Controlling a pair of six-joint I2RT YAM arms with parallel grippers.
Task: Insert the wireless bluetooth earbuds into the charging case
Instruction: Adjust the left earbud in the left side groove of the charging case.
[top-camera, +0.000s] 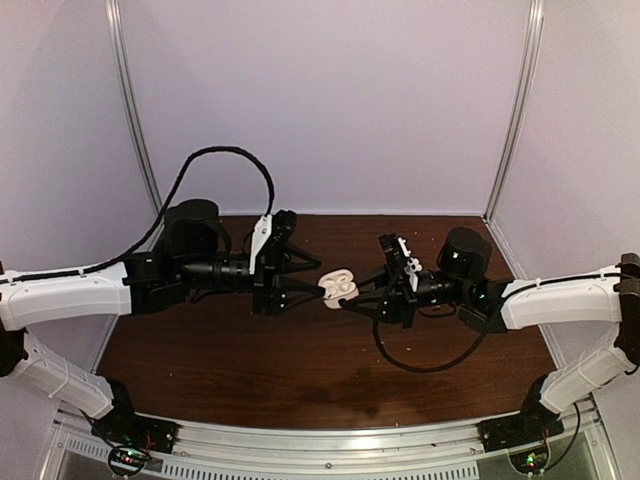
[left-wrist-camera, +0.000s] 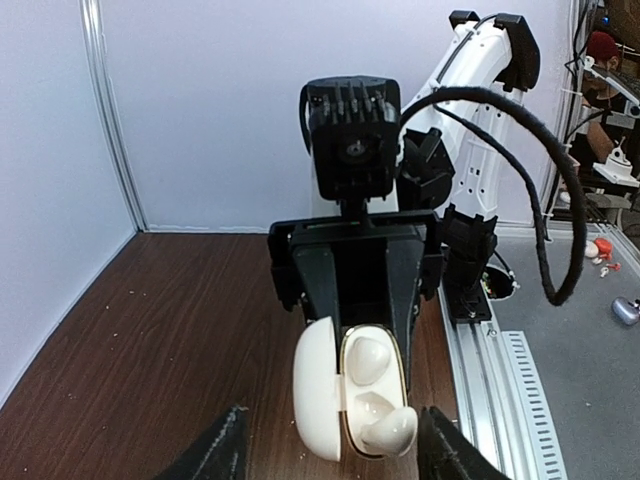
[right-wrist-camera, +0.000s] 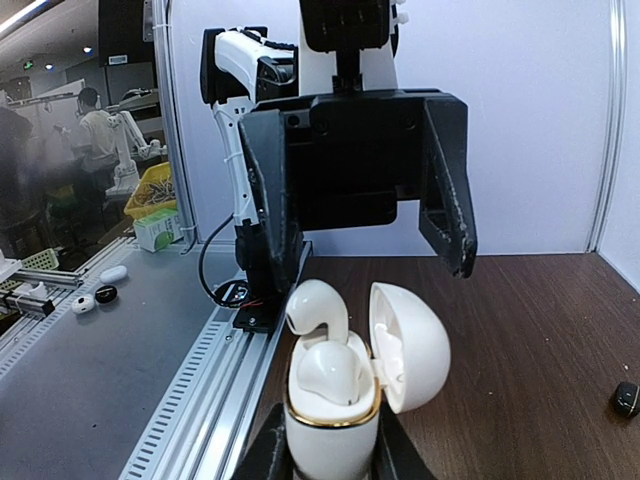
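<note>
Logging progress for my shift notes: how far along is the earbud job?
Done: one white earbud sits in the open charging case. In hand: the right gripper clamps the case, and a second white earbud stands only partly in, with the left gripper open near it. Left: seat that bud fully; the lid is not yet shut.

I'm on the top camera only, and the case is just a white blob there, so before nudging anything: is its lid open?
Observer: Yes. In the right wrist view the charging case is clamped in the right gripper, its lid swung open.
Operator: Earbuds inside?
Observer: Two white ones. The seated earbud lies in its well; the raised earbud sticks up, not home.
Operator: Left jaws?
Observer: The left gripper is open, holding nothing.
</note>
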